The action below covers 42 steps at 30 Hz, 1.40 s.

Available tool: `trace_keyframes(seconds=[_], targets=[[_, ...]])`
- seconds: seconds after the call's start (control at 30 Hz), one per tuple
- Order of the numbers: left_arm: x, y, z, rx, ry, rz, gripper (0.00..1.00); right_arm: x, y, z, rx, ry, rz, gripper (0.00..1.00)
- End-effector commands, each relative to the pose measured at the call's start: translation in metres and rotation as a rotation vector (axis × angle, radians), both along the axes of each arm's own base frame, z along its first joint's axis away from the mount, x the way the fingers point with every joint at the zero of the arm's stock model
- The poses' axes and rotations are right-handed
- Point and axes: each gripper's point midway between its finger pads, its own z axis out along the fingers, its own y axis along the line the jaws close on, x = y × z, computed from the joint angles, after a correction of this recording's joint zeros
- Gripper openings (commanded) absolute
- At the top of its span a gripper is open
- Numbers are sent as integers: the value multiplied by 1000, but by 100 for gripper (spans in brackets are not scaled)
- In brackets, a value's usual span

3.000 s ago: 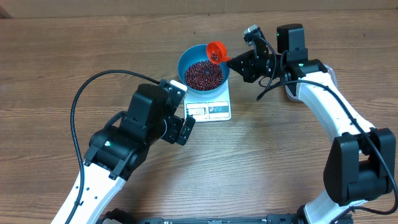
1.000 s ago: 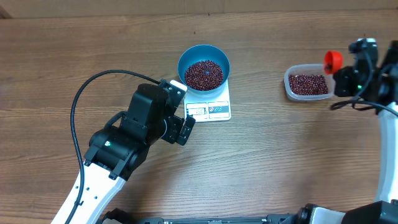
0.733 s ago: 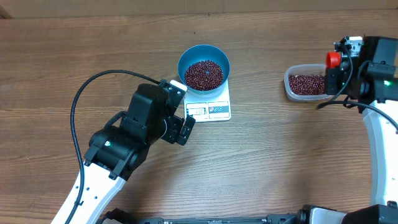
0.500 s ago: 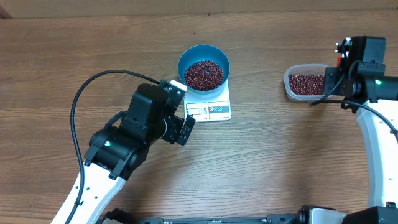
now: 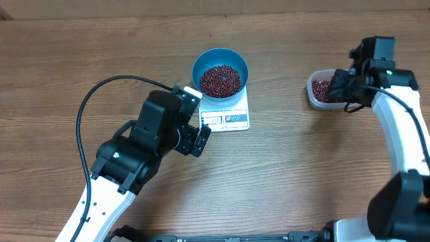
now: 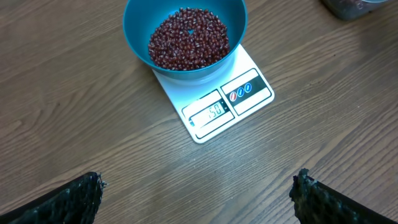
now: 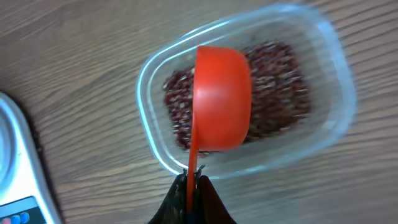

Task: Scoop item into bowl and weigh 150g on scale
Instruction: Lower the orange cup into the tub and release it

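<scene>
Many beans [image 5: 220, 80] are sitting in the bowl [image 5: 199, 65] on the scale [image 5: 232, 119]. I'm holding my left gripper [image 6: 199, 193] wide open nearby; my right gripper [image 7: 191, 186] is pinching the scoop [image 7: 221, 99] above the tub [image 7: 336, 81].

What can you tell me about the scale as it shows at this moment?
The scale is a small, flat, white rectangle, plastic by its look, lying level on the wooden table. Its front strip carries a little display, whose digits seem to read 150, and a blue-edged panel with three round icons. The blue bowl of red-brown beans stands on its rear part, hiding that. Nothing else touches it.
</scene>
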Motion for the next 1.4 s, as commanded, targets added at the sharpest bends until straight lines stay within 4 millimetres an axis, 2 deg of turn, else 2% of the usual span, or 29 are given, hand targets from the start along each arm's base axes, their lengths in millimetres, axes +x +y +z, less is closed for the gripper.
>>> trace_keyframes(seconds=[0.0, 0.1, 0.13, 0.17, 0.2, 0.23, 0.3, 0.37, 0.4, 0.43, 0.73, 0.93, 1.17, 1.37], targets=[[0, -1, 8, -11, -21, -15, 100, 2, 14, -18, 83, 42, 8, 4], [0, -1, 9, -12, -21, -15, 100, 2, 14, -30, 87, 71, 8, 4], [0, -1, 9, -11, -21, -15, 100, 1, 14, -33, 88, 81, 7, 10], [0, -1, 8, -11, -21, -15, 100, 1, 14, -36, 88, 88, 7, 18], [0, -1, 8, -11, -21, -15, 100, 1, 14, -37, 89, 92, 7, 47], [0, -1, 9, -12, -21, -15, 100, 0, 14, -39, 86, 100, 6, 58], [0, -1, 9, -11, -21, -15, 100, -1, 13, -40, 80, 107, 10, 66], [0, -1, 8, -11, -21, -15, 100, -5, 9, -42, 59, 125, 1, 84], [0, -1, 9, -11, -21, -15, 100, -6, 8, -42, 51, 131, -2, 88], [0, -1, 8, -12, -21, -15, 100, -10, 5, -44, 38, 145, -7, 100], [0, -1, 8, -11, -21, -15, 100, -37, -19, -50, -117, 266, -5, 100], [0, -1, 8, -11, -21, -15, 100, -41, -24, -47, -147, 275, -15, 100], [0, -1, 9, -12, -21, -15, 100, -41, -25, -19, -159, 199, -22, 100], [0, -1, 8, -12, -21, -15, 100, -52, -26, 27, -193, 90, -15, 100]])
